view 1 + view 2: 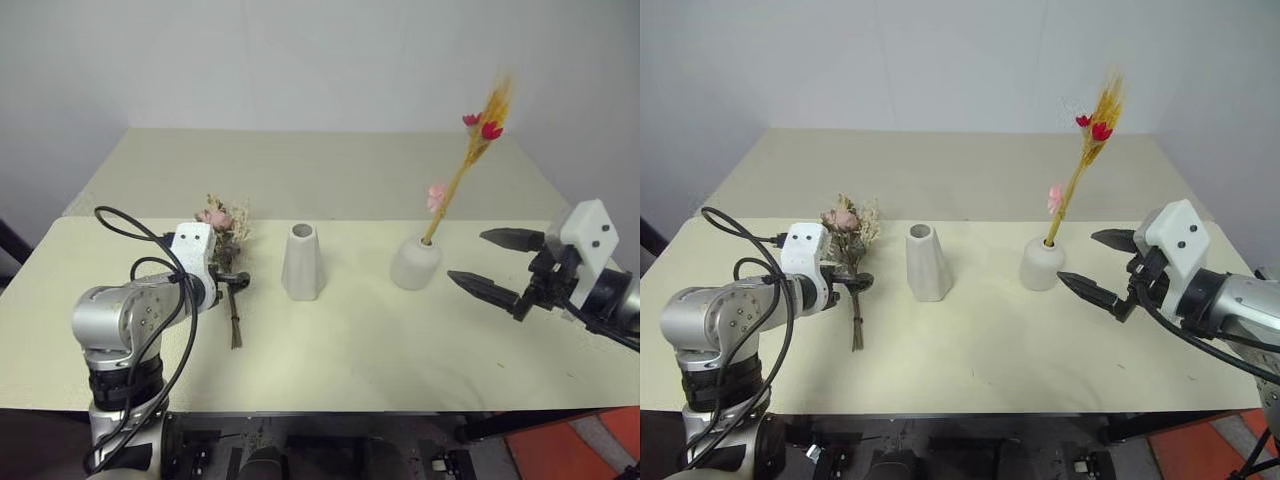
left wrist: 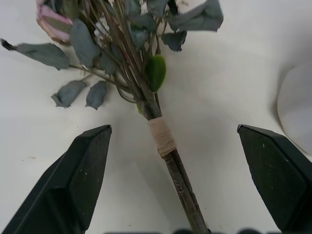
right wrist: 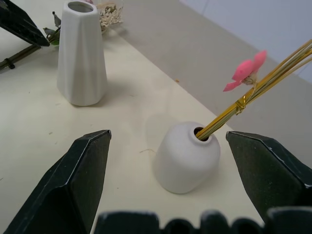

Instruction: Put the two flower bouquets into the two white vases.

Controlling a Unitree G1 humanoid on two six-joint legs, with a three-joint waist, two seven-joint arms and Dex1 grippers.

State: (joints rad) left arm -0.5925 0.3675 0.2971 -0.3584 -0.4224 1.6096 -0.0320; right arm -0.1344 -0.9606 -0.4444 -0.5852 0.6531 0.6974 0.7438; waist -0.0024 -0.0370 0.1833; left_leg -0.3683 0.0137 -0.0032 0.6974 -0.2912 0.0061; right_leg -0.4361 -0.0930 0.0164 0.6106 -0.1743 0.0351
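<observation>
Here, the left gripper, its black fingers spread wide, straddles the tape-wrapped stems of the bushy dried bunch of pink roses and green leaves lying on the cream table. Pinching those stems likely comes next. Beside it stands the empty tall tapered white vase. The right gripper, also spread, hovers near the squat rounded white vase holding the yellow-orange grass spray.

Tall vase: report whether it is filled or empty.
Empty. The tall vase shows an open mouth with no stems; the rose bouquet lies flat on the table beside it.

Head cameras look down across the table; wrist cameras sit close, sharing the tall vase.
</observation>
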